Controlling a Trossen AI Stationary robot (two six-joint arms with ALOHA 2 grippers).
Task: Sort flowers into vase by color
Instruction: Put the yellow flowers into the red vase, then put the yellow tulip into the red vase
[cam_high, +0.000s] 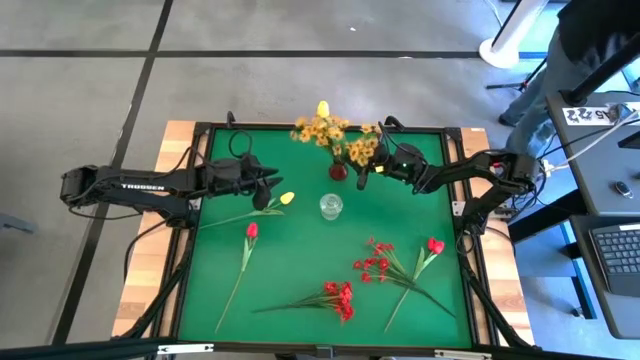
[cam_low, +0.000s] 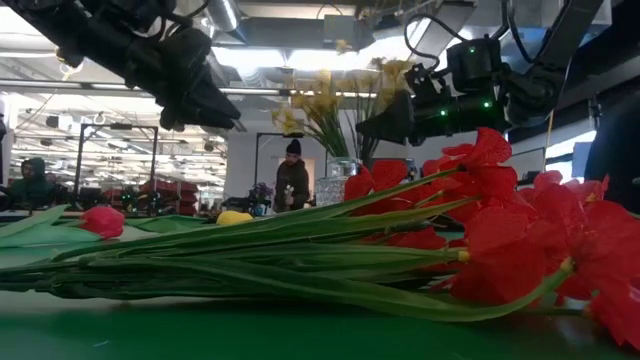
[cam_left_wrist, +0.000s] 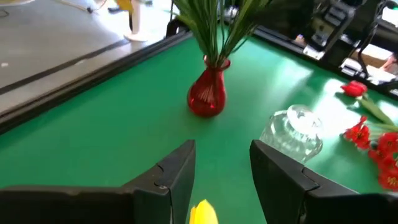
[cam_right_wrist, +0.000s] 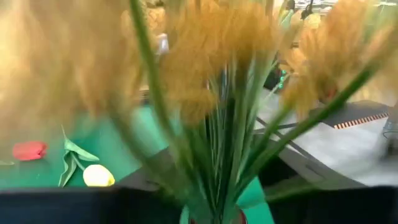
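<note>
My right hand (cam_high: 362, 180), state unclear, hangs beside the red vase (cam_high: 338, 171) of yellow sprays (cam_high: 322, 131); my left hand (cam_high: 266, 196), parted and empty, must descend onto the yellow tulip (cam_high: 286, 198).

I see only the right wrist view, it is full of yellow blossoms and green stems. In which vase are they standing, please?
Observer: In the red vase, at the far middle of the green mat; the yellow-orange sprays stand in it.
Operator: Is there a second vase?
Observer: Yes, a clear glass vase just in front of the red one. I see no flowers in it.
Operator: Where is the left gripper?
Observer: The left gripper hovers open over the yellow tulip, which lies on the mat.
Operator: And what red flowers remain?
Observer: Two red tulips and two red blossom clusters lie on the near half of the mat.
</note>
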